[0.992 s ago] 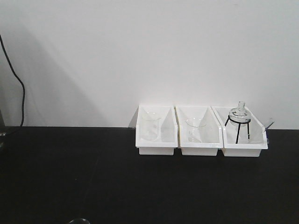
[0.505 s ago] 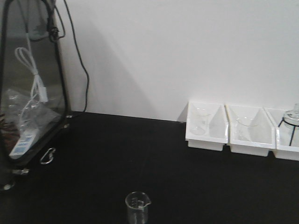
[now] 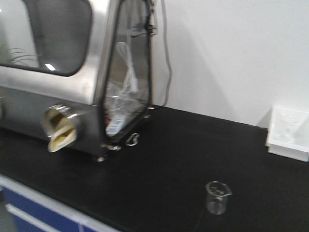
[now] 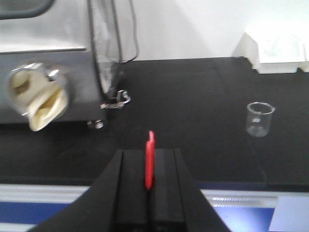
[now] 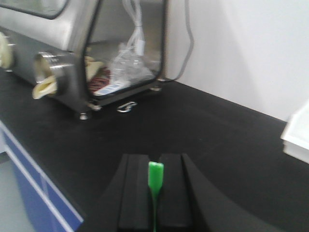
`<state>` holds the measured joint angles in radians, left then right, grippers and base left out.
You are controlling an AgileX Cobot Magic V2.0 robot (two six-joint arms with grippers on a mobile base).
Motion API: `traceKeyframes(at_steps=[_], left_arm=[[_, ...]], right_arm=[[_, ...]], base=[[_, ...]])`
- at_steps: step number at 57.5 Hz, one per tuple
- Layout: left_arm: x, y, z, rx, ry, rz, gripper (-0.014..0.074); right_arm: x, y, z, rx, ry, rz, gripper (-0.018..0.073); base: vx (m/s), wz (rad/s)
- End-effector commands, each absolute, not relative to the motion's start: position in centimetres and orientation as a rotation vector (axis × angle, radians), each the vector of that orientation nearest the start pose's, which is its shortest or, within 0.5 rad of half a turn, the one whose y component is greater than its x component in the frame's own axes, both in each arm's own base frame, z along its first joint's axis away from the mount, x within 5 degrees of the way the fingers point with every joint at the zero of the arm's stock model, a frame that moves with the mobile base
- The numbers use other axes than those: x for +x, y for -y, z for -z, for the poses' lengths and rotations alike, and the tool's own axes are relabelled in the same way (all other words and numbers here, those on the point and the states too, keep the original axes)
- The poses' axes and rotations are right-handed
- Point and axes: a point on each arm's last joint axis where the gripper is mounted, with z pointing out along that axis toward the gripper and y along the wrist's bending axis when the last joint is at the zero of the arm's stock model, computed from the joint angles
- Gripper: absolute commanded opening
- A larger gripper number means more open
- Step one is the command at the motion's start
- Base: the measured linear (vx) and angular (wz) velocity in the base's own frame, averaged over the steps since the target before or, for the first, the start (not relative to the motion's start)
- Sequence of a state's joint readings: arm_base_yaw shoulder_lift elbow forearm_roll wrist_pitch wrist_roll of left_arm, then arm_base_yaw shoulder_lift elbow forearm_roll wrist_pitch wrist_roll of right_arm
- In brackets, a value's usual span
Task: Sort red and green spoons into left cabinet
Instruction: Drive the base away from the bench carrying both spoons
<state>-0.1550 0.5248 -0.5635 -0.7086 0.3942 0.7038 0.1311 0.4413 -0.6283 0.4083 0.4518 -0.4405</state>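
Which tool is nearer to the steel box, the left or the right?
Left, probably. From the left tool, holding the red spoon, the steel box looms ahead-left; from the right tool, holding the green spoon, it looks smaller and farther.

Bright red spoon (image 4: 150, 162) clamped edge-on in left end effector (image 4: 148, 152); green spoon (image 5: 155, 175) clamped in right end effector (image 5: 154, 157).
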Motion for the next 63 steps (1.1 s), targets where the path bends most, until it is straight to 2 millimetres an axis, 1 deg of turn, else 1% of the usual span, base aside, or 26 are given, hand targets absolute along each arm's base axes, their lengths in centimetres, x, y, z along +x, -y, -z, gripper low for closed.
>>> traceKeyframes(at_steps=[1, 42, 63], left_arm=[[10.4, 3.7, -34.91, 0.292, -1.653, 0.312, -0.0001], [10.4, 3.7, -34.91, 0.292, -1.653, 0.312, -0.0001], [10.4, 3.7, -34.91, 0.292, -1.653, 0.312, -0.0001]], right_arm=[[8.3, -2.43, -36.95, -0.255, -1.604, -0.183, -0.0003], [8.3, -2.43, -36.95, -0.255, -1.604, -0.183, -0.0003], [8.3, -2.43, -36.95, -0.255, -1.604, -0.183, -0.0003]], base=[[-0.16, 0.58], [-0.14, 0.67], [-0.04, 0.72]])
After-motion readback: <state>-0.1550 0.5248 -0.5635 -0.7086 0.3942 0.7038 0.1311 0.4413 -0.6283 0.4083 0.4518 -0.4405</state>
